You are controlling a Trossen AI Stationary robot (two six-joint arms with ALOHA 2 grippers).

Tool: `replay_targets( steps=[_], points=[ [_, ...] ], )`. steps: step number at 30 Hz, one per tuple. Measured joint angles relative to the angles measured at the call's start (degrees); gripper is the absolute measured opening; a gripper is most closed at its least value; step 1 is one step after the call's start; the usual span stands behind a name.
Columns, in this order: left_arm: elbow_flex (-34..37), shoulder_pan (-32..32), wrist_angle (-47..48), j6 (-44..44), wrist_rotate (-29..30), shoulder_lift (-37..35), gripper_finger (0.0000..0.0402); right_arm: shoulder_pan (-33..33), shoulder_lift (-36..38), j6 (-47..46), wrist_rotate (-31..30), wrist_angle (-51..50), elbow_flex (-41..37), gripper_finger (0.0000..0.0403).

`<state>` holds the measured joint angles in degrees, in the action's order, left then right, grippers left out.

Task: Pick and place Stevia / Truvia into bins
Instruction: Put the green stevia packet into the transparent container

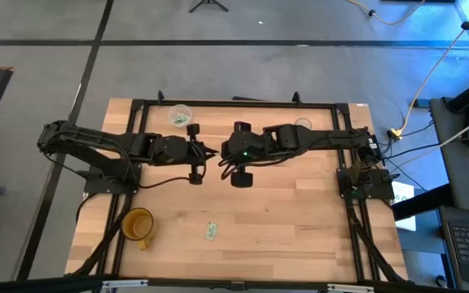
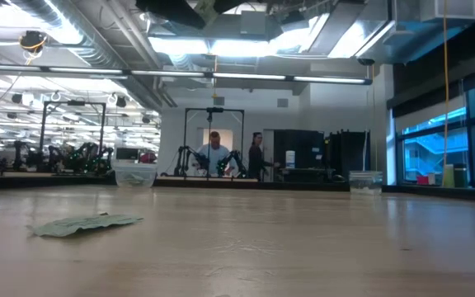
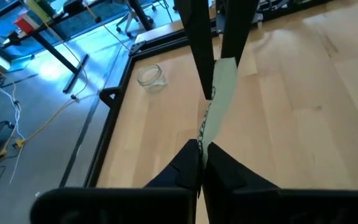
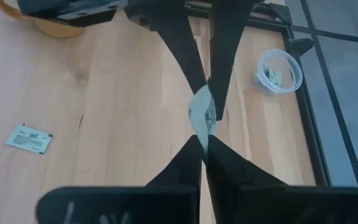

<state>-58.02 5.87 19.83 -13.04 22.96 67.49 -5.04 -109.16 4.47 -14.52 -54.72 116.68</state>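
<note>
With both grippers, left (image 3: 202, 155) and right (image 4: 202, 142), pinching one sachet (image 3: 218, 93) mid-desk, one should release cleanly before carrying it to the 11 o'clock cup (image 1: 179, 115).

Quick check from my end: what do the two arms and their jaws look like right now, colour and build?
Both arms are black, built of jointed segments with bundled black cables along them. The left gripper and right gripper each end in two slim, dark, tapering fingers. A small green light glows on the right arm's wrist housing. No other markings show.
</note>
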Motion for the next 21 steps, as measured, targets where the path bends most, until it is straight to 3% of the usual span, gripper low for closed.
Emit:
replay_targets(
  steps=[4, 8, 13, 17, 21],
  points=[
    [0.0, 0.0, 0.1, 0.0, 0.0, -0.2, 0.0005, 0.0, 0.0, 0.3, 0.1, -0.1, 0.0, 0.0032],
    [0.0, 0.0, 0.1, 0.2, 0.0, -0.2, 0.0004, 0.0, 0.0, -0.2, -0.3, -1.2, 0.0, 0.0079],
    [0.0, -1.5, 0.4, 1.8, 1.0, -0.2, 0.0003, 0.0, 0.4, -2.5, -5.7, -9.1, 0.0, 0.0138],
    [0.0, -5.4, 3.7, 5.5, 7.7, -0.2, 0.0003, 0.4, 0.6, -5.7, -6.0, -14.0, 0.0, 0.0158],
    [0.0, -13.1, 12.4, 10.5, 6.9, -0.2, 0.0003, 0.8, 0.6, -5.7, -6.0, -14.5, 0.0, 0.0162]
  ],
)
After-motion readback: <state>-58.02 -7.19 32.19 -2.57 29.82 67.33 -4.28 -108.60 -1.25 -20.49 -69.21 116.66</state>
